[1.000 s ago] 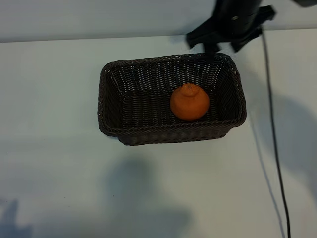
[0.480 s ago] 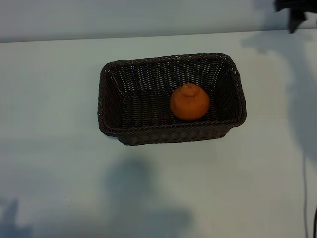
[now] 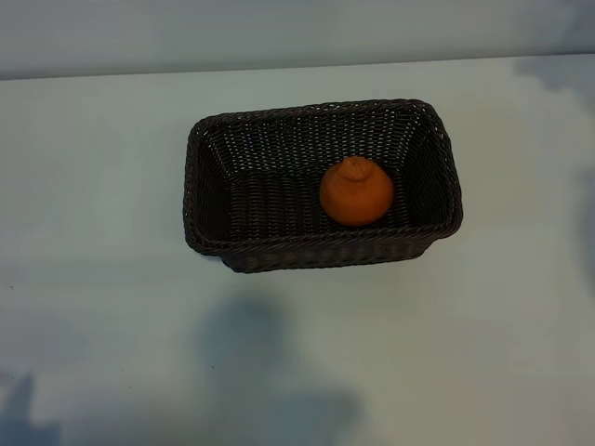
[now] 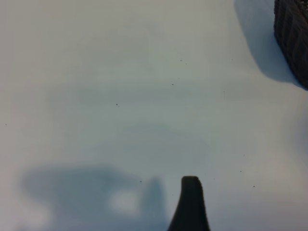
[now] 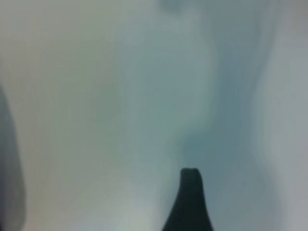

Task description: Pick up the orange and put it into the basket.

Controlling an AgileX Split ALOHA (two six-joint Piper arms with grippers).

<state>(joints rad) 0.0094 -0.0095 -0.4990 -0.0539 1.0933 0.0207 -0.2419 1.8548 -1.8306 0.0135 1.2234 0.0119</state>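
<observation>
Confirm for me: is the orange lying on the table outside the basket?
No, the orange sits inside the basket, toward its right end in the exterior view.

Neither arm shows from outside. The left tool (image 4: 190, 204) hangs over the tabletop (image 4: 120, 96), fingers spread, holding nothing; the right tool (image 5: 188, 199) likewise.

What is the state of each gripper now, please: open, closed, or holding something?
Left gripper: open, holding nothing, above the bare table.
Right gripper: open, holding nothing; the orange lies in the basket.
</observation>
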